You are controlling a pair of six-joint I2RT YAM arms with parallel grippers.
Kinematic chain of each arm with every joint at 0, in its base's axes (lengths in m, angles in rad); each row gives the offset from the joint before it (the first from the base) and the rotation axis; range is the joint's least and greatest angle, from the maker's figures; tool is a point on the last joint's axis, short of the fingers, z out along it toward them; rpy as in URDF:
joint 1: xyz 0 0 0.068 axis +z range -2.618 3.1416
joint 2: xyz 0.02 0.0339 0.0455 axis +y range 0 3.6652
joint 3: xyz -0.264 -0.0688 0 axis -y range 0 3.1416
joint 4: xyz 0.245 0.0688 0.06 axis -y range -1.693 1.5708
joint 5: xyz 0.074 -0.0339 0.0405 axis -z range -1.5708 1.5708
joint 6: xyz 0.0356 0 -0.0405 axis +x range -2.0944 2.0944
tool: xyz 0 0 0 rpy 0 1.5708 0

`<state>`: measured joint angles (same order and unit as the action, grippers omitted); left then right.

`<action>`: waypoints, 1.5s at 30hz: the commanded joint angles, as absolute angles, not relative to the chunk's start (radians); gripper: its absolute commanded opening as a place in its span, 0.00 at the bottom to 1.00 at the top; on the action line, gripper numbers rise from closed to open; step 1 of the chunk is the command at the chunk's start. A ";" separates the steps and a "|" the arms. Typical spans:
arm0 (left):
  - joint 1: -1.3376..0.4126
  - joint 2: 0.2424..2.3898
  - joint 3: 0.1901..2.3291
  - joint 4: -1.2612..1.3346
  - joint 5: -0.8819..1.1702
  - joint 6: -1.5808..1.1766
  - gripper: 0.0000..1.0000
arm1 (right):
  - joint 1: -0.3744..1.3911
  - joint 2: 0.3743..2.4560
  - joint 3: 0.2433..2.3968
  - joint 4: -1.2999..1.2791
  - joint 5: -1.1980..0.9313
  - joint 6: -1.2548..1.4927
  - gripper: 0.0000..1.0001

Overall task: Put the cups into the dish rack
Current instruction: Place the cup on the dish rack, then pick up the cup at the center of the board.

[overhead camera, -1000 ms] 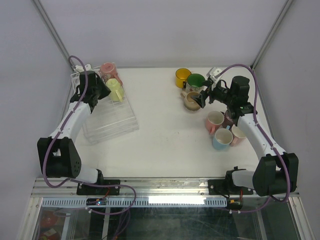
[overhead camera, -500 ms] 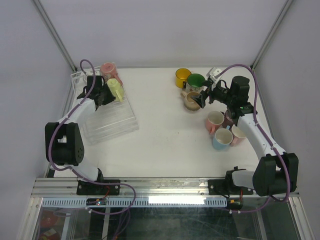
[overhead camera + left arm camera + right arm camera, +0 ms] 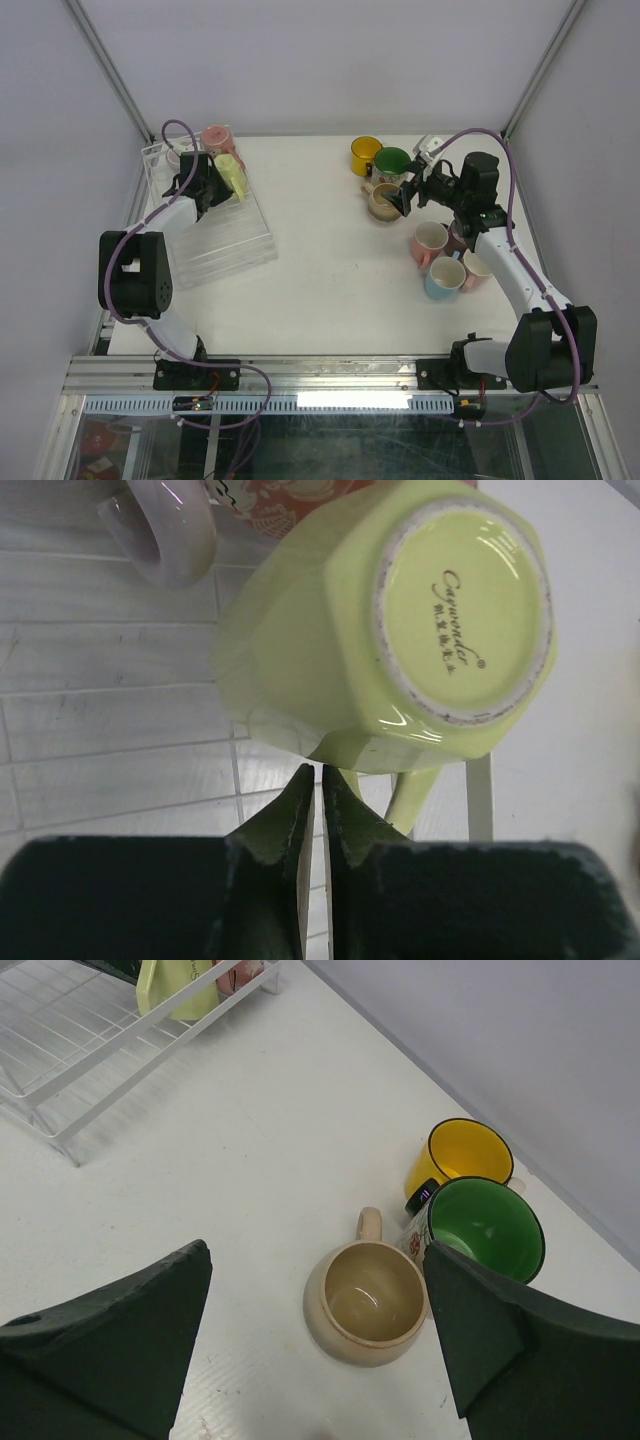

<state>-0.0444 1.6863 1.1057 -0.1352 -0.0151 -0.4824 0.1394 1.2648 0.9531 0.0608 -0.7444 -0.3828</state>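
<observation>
Yellow-green cup point(image 3: 390, 630) is lying base-up in the dish rack point(image 3: 225, 245), just ahead of the left gripper point(image 3: 320, 780), whose fingers are pressing together on nothing. The right gripper point(image 3: 315, 1250) is hovering with its jaws wide apart, a beige cup point(image 3: 367, 1300) sitting between them, and 2 more just beyond: a yellow cup point(image 3: 470, 1150) and a green cup point(image 3: 487, 1228).

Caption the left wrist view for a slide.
Shut left gripper near a pale green cup in the dish rack, its base facing the camera.

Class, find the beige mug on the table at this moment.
In the top view the beige mug stands upright right of centre, just below the green mug, beside the open right hand.
</observation>
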 commanded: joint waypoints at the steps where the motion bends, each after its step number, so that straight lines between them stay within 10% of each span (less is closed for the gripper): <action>1: -0.040 1.706 1.170 -0.036 -0.075 -0.516 0.05 | 0.133 1.251 0.960 0.094 -0.749 -0.375 0.90; 29: -0.039 1.731 1.201 -0.022 -0.083 -0.517 0.21 | 0.132 1.259 0.964 0.081 -0.755 -0.382 0.89; 45: -0.066 1.711 1.186 -0.067 -0.037 -0.508 0.08 | 0.132 1.253 0.950 0.087 -0.758 -0.380 0.90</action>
<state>-0.0467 1.7275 1.1507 -0.1043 -0.0700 -0.5068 0.1390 1.2648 0.9527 0.0544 -0.7448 -0.3832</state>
